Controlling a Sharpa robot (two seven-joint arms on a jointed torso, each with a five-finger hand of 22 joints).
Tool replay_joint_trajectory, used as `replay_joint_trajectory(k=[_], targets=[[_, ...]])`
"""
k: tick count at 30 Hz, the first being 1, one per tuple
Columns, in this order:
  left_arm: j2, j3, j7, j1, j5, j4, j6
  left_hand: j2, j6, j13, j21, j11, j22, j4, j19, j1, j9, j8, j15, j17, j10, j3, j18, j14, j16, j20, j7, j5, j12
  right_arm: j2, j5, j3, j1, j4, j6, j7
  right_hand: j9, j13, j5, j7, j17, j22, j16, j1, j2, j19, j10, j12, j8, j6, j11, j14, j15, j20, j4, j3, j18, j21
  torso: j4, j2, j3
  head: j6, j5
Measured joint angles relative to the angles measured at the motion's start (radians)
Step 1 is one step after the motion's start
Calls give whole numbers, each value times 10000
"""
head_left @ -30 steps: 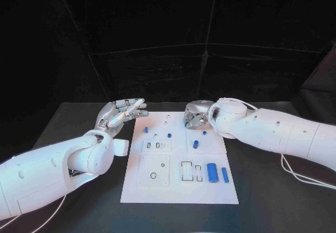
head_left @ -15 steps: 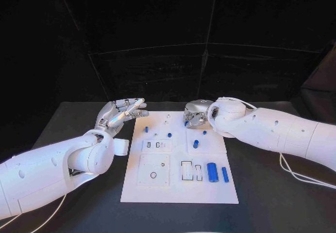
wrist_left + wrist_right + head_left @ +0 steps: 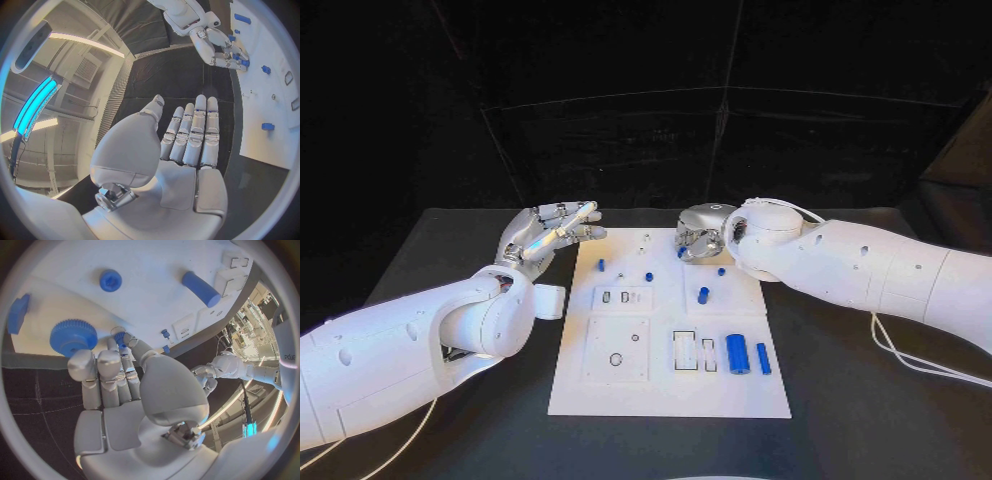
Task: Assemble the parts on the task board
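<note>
The white task board (image 3: 668,390) lies mid-table. On it are a thick blue cylinder (image 3: 736,354), a thin blue cylinder (image 3: 763,358), a short blue piece (image 3: 704,295) and small blue pegs (image 3: 602,266). My right hand (image 3: 701,233) hangs over the board's far edge with its fingers curled down. In the right wrist view its thumb and a fingertip pinch a small blue part (image 3: 119,336) beside a blue gear (image 3: 74,336). My left hand (image 3: 553,232) hovers off the board's far left corner, fingers (image 3: 194,132) stretched out and holding nothing.
The black table (image 3: 444,250) extends on both sides of the board. A white cable (image 3: 920,365) trails over it at the right, under my right arm. Dark curtains close off the back.
My right hand has edged slightly left over the board's far edge. The left hand has stayed put.
</note>
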Motion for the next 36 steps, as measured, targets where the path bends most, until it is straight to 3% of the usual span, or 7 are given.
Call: replay_joint_trajectory(k=[5,7,16,23,36], targets=[[-17,0,-7,0,0,1,6,0,0,0,0,0,0,0,0,0,0,0,0,0,0,0,1,0,0,0,0,0,0,-151,26,-22,-51,267,-325,33,13,15,37,26,260,275,247,-55,-55,141,89,14,-2,34,-17,0,0,24,18,152,-6,170,0,0,-1,12,24],[-23,0,-9,0,0,3,7,0,0,0,0,0,0,0,0,0,0,0,0,0,0,0,1,0,0,0,0,0,0,-201,61,-24,-55,369,-535,54,13,15,37,26,327,351,296,-67,-67,198,89,15,-2,34,-17,0,0,16,16,197,-158,212,0,-1,-6,25,32],[-37,0,-15,0,1,5,18,0,0,0,0,0,-8,-56,0,0,1,-39,0,-1,0,0,1,0,0,0,0,0,-39,-184,333,-14,-44,545,-1706,202,14,15,38,26,355,453,375,-184,-262,197,45,27,-2,34,27,0,0,16,95,425,-158,288,12,-1,-17,105,91],[-23,0,-17,2,15,0,36,0,0,0,0,0,-7,-56,0,0,1,-38,0,-2,0,1,0,0,-21,0,0,0,-38,181,476,-13,-44,198,-2118,261,13,6,42,27,355,459,414,-184,-263,197,31,28,-2,33,41,0,0,16,133,464,-157,288,14,11,-18,122,119],[30,0,-18,2,21,-36,53,0,0,0,0,0,-7,-56,0,0,2,-38,0,-3,0,1,0,0,-37,0,0,0,-38,1067,547,-12,-44,-769,-2424,256,7,6,42,29,411,502,473,-236,-314,197,31,-15,-3,30,41,0,0,16,148,535,-156,334,31,16,-19,157,167]])
